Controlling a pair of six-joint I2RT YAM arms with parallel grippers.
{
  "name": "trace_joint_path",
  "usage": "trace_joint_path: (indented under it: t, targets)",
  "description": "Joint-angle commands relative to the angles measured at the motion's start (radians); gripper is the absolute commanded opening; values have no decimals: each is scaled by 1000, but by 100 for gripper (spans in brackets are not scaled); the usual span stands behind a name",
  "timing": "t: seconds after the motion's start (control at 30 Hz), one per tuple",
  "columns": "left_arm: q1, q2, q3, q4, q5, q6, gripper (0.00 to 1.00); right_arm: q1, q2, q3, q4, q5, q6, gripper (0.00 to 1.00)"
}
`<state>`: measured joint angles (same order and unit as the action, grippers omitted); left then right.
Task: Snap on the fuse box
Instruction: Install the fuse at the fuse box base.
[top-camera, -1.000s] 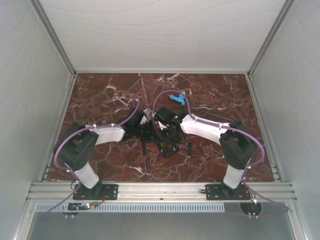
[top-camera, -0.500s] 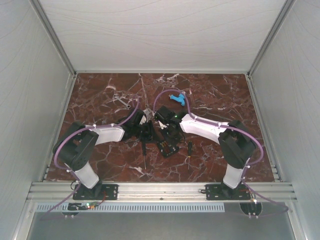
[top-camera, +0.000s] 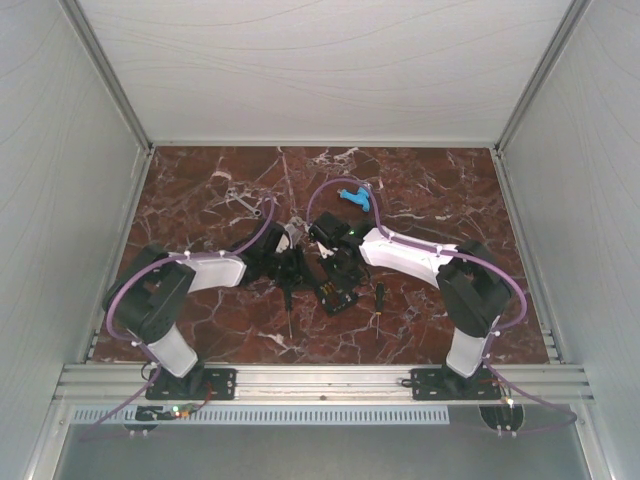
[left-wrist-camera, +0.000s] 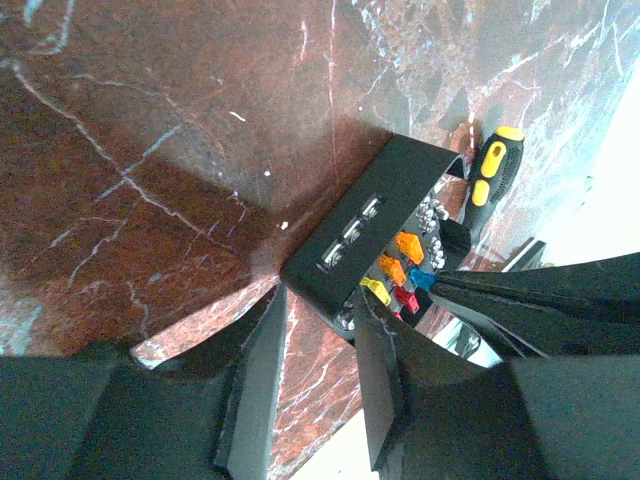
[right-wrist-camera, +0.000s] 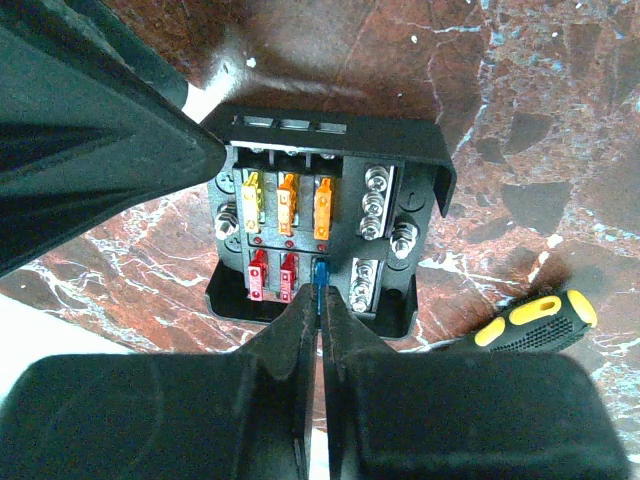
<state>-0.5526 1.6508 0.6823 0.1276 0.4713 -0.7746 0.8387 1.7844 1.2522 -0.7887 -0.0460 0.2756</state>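
Note:
The fuse box (right-wrist-camera: 410, 150) is a small black open tray on the marble, with yellow, orange and red fuses in two rows. My right gripper (right-wrist-camera: 319, 300) is shut on a blue fuse (right-wrist-camera: 319, 270) standing in the near row's third slot. My left gripper (left-wrist-camera: 322, 300) holds the fuse box (left-wrist-camera: 380, 200) by one side wall, a finger on each side of that wall. From above, the fuse box (top-camera: 338, 295) lies between both grippers, the left gripper (top-camera: 300, 272) to its left and the right gripper (top-camera: 340, 272) over it.
A black-and-yellow screwdriver (right-wrist-camera: 530, 320) lies just right of the box, also seen as the screwdriver (top-camera: 380, 298) from above. Another screwdriver (top-camera: 287, 300) lies to the left of the box. A blue plastic piece (top-camera: 353, 198) and a metal wrench (top-camera: 245, 203) rest farther back.
My right gripper's jaws have come together on the blue fuse. The left arm has shifted slightly; the box stays put.

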Motion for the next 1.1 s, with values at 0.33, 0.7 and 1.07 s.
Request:
trace_joint_path:
  t: [0.33,0.7,1.07]
  targets:
    - [0,17,-6,22,32,-26,32,17,-58,-5,13,63,24,12]
    - [0,16,-7,23,30,-29,32,19,-33,-28,27,19,32,12]
    - [0,20,-9,24,32,-30,32,19,-20,-34,25,11,32,10]
